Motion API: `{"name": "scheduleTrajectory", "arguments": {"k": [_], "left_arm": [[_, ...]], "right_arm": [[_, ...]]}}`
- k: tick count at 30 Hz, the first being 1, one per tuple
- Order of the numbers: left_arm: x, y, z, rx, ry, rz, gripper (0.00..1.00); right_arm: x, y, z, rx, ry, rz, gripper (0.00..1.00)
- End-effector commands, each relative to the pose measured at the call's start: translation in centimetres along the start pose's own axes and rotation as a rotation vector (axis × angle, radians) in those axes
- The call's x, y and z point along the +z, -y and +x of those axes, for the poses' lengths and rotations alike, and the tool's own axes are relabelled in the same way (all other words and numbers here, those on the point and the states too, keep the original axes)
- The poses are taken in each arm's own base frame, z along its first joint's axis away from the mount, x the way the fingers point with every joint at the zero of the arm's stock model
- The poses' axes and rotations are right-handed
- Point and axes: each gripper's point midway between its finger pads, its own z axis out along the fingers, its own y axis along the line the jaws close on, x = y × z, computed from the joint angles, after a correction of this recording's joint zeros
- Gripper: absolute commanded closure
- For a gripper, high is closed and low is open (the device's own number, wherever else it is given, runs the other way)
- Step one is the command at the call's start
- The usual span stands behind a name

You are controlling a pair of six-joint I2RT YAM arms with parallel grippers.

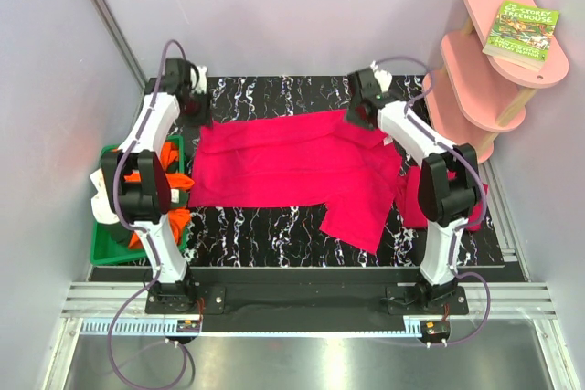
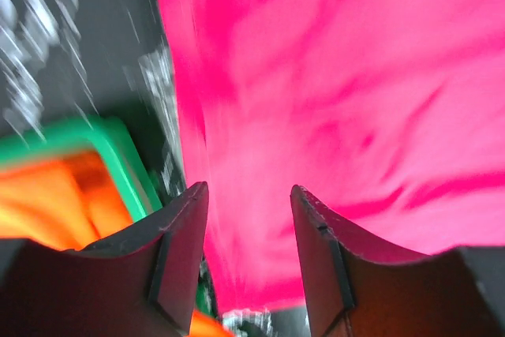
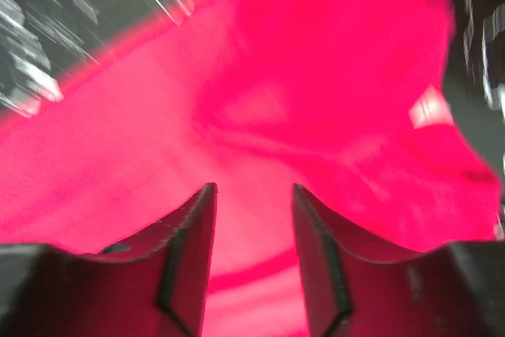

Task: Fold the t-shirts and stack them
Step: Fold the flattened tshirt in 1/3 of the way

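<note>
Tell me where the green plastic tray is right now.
Top view: the green plastic tray sits at the table's left edge beneath the left arm, holding orange cloth, just left of the spread crimson-pink t-shirt.

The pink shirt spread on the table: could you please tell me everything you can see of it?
The pink shirt is plain, soft crimson-pink cloth, lying spread and lightly wrinkled across the black marbled table, long side left to right. A flap at its right reaches toward the near edge. Its left edge lies near the green tray. The left gripper and right gripper hover over its far corners, jaws open.
</note>
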Motion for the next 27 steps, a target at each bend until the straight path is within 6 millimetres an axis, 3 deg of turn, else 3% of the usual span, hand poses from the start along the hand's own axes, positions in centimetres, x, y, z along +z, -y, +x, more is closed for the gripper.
{"name": "scheduleTrajectory", "arguments": {"k": [1,3,4,5,6,8,10,18,25,26,27], "left_arm": [[1.9,0.8,-3.7,-0.032,0.053,0.053,0.51],[3.0,0.7,-4.0,-0.017,0.039,0.035,0.57],[4.3,0.6,-3.5,-0.011,0.015,0.028,0.61],[4.7,0.6,-3.4,-0.001,0.009,0.032,0.73],[5.1,0.5,-3.5,0.014,0.004,0.034,0.77],[6.1,0.4,-3.4,0.023,-0.008,0.038,0.92],[7.2,0.5,-3.0,0.038,-0.027,0.045,0.96],[10.0,-0.1,-1.9,0.042,-0.08,0.026,0.94],[12.1,-1.0,0.5,0.067,-0.186,-0.007,0.91],[12.2,-1.2,0.1,0.073,-0.184,-0.016,0.91],[12.8,-1.4,1.1,0.075,-0.225,-0.019,0.91]], "right_arm": [[0.8,-1.0,-3.6,-0.058,0.042,-0.008,0.57],[2.1,-0.8,-3.6,-0.081,0.032,0.003,0.69],[2.5,-0.7,-3.5,-0.085,0.028,0.006,0.87],[3.4,-0.4,-3.2,-0.098,0.015,0.019,0.95],[3.9,-0.1,-3.1,-0.1,0.01,0.029,1.0],[5.0,0.4,-2.5,-0.11,-0.008,0.047,1.0],[6.1,0.9,-2.0,-0.11,-0.025,0.062,1.0],[8.8,1.9,-1.8,-0.085,-0.052,0.093,1.0],[11.5,3.0,0.4,-0.057,-0.134,0.113,1.0],[11.8,3.4,0.7,-0.054,-0.153,0.122,1.0],[12.0,3.2,1.0,-0.047,-0.172,0.111,1.0]]}}
